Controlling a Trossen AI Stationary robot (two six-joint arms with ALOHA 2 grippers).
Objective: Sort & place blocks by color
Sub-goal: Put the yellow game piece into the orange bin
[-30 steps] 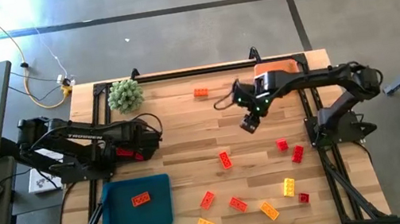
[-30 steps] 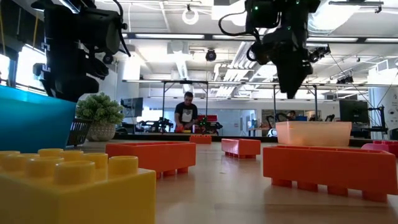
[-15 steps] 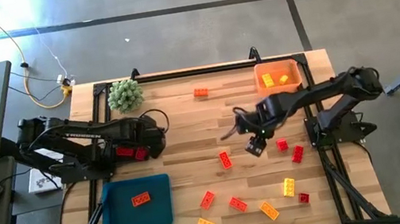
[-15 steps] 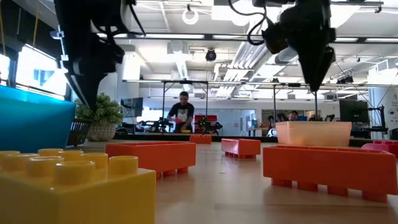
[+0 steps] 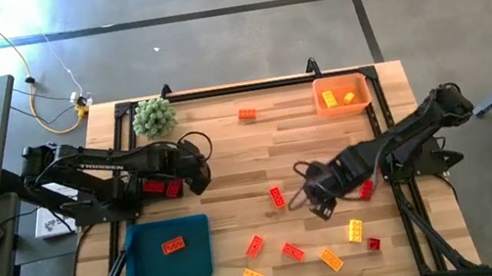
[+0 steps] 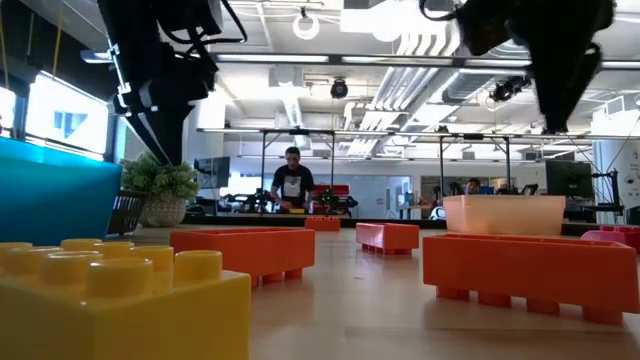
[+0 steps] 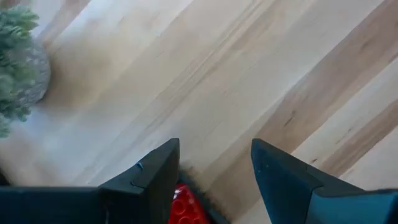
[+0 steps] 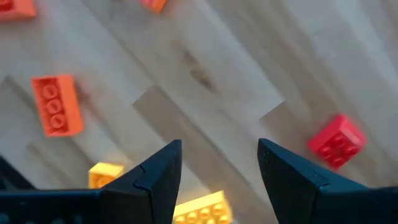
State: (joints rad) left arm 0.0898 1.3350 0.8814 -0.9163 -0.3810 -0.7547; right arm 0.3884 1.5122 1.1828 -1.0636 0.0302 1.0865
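Note:
Red, orange and yellow studded blocks lie scattered flat on the right half of the wooden table (image 5: 230,160). My right gripper (image 5: 320,200) (image 8: 217,155) hangs open above this cluster, between a red block (image 5: 277,195) and another red block (image 5: 365,189). Its wrist view shows an orange block (image 8: 56,106), a red block (image 8: 336,140) and a yellow block (image 8: 199,210) below it. My left gripper (image 5: 199,165) (image 7: 214,158) is open over bare wood near the table's middle. One orange block (image 5: 173,245) lies in the blue tray (image 5: 196,260). My left gripper: a red studded piece (image 7: 185,205) shows low beside the inner side of one finger (image 7: 158,171). I cannot tell whether the finger touches it.
An orange bin (image 5: 340,82) at the far right holds yellow blocks (image 5: 329,99). A green plant ball (image 5: 154,118) sits at the far left, and a lone orange block (image 5: 247,113) lies near the far edge. In the low view a person (image 6: 292,185) stands in the room behind.
My right gripper has swung from beside the orange bin toward the table's near edge and come over the block cluster, uncovering the bin. My left gripper has shifted a little toward the table's right. No block has moved.

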